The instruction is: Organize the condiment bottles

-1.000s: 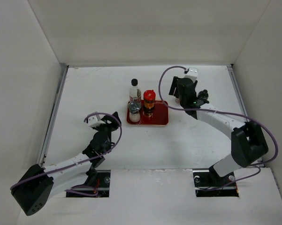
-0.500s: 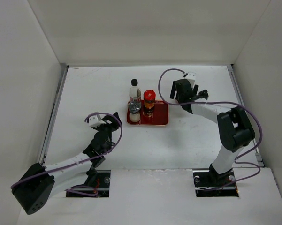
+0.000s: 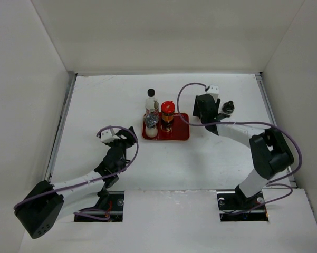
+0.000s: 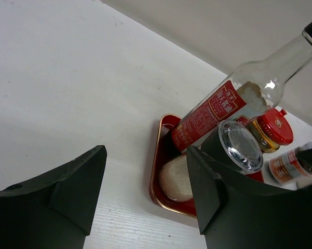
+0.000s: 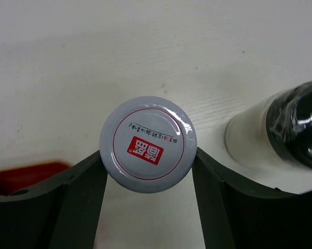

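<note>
- The right tool (image 5: 148, 154) is closed on a grey-lidded jar (image 5: 148, 142). One finger (image 5: 83, 192) presses the left side of the lid and the other presses the right side.
- In the right wrist view this jar sits in the middle of the frame, standing upright over the white desk (image 5: 145, 46). Whether its base touches the desk cannot be told.
- A white bottle with a black cap (image 5: 288, 129) stands just beside the jar at the right edge of that view, apart from it.
- A corner of the red tray (image 5: 21, 174) shows at the lower left of that view.
- In the overhead view the right tool sits just off the tray's right edge, right of centre, and it hides the jar.
- The left tool (image 4: 145, 150) is open and holds nothing. It sits at the left of centre in the overhead view, apart from the tray's left side.
- Three items stand on the tray: a tall clear bottle with a red label (image 4: 223, 106), a clear-lidded shaker (image 4: 240, 146) and a red-lidded jar (image 4: 272, 127).
</note>
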{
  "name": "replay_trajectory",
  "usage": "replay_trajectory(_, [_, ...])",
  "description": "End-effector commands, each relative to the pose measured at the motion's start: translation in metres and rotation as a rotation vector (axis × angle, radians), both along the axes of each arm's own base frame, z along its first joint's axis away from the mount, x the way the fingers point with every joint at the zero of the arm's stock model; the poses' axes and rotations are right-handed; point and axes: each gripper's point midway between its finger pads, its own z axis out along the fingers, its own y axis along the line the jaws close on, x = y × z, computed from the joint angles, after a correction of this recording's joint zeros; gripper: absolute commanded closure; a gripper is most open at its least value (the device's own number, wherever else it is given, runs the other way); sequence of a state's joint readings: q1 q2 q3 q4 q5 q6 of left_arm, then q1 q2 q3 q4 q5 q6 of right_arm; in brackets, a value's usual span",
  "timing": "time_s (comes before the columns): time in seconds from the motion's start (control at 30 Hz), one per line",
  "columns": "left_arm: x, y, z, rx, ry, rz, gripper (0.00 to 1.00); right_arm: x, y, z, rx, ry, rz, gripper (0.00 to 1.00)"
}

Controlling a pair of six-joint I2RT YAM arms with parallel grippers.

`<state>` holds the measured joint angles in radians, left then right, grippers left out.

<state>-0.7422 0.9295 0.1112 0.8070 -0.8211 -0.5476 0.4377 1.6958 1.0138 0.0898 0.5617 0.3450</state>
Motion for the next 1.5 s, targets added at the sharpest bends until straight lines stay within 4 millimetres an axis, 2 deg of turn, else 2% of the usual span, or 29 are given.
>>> replay_trajectory(0.0, [0.003, -0.006, 0.014, -0.053, -0.042, -0.011, 0.39, -0.002, 0.038, 0.103, 0.118, -0.288, 0.080, 0.48])
replay_trajectory(0.13, [0.004, -0.009, 0.015, -0.056, -0.045, -0.023, 0.39, -0.008, 0.073, 0.111, 0.183, -0.297, 0.174, 0.48])
replay_trajectory(0.33, [0.003, -0.008, 0.017, -0.062, -0.052, -0.023, 0.39, -0.005, 0.109, 0.099, 0.250, -0.276, 0.243, 0.48])
replay_trajectory(0.63, [0.003, -0.009, 0.016, -0.062, -0.050, -0.028, 0.39, -0.005, 0.125, 0.072, 0.301, -0.231, 0.251, 0.46])
replay_trajectory(0.73, [0.002, -0.010, 0.017, -0.063, -0.051, -0.031, 0.39, -0.008, 0.128, 0.059, 0.289, -0.208, 0.252, 0.39])
replay_trajectory(0.9, [0.003, -0.011, 0.016, -0.061, -0.049, -0.031, 0.39, -0.012, 0.131, 0.055, 0.273, -0.200, 0.256, 0.27])
replay_trajectory(1.03, [0.003, -0.010, 0.016, -0.059, -0.048, -0.028, 0.39, -0.015, 0.124, 0.061, 0.265, -0.210, 0.243, 0.18])
replay_trajectory(1.13, [0.002, -0.010, 0.018, -0.066, -0.055, -0.031, 0.39, -0.022, 0.116, 0.068, 0.253, -0.211, 0.229, 0.16])
replay_trajectory(1.27, [0.002, -0.011, 0.017, -0.064, -0.052, -0.032, 0.39, -0.033, 0.084, 0.077, 0.217, -0.217, 0.152, 0.19])
replay_trajectory(1.33, [0.002, -0.012, 0.018, -0.065, -0.054, -0.039, 0.39, -0.036, 0.051, 0.079, 0.192, -0.228, 0.072, 0.32])
replay_trajectory(1.43, [0.002, -0.013, 0.017, -0.063, -0.050, -0.040, 0.39, -0.038, 0.000, 0.084, 0.174, -0.261, -0.063, 0.64])
replay_trajectory(1.47, [0.002, -0.013, 0.018, -0.065, -0.052, -0.042, 0.39, -0.039, -0.019, 0.089, 0.162, -0.275, -0.112, 0.67])
